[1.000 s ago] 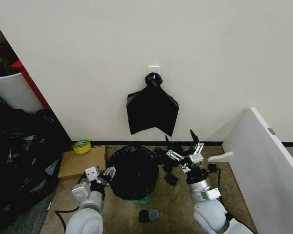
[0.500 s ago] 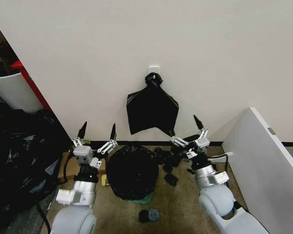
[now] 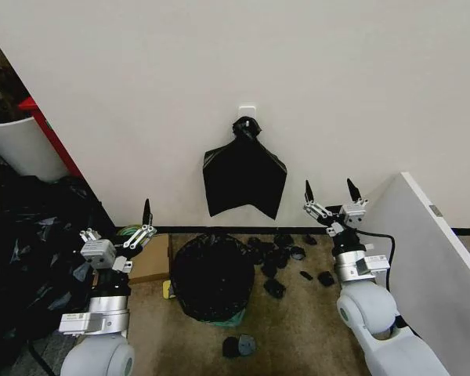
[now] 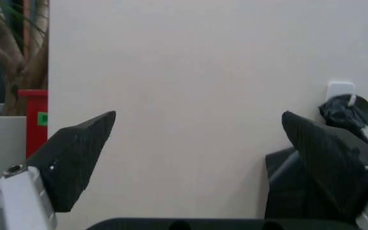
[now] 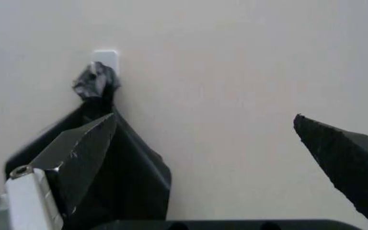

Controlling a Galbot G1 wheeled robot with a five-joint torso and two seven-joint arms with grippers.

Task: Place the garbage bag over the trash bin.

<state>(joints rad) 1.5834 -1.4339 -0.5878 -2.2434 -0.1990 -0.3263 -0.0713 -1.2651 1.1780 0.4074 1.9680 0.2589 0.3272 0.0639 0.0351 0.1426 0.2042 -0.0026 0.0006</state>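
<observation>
Both sets of fingers are spread wide and holding nothing: left gripper (image 3: 129,222) up left of the bin, right gripper (image 3: 330,194) up to its right. The garbage bag (image 3: 212,274) covers the trash bin, standing upright on the floor, mouth up. Black scraps (image 3: 276,258) litter the floor beside it; a cardboard box (image 3: 150,263) sits on its left.
</observation>
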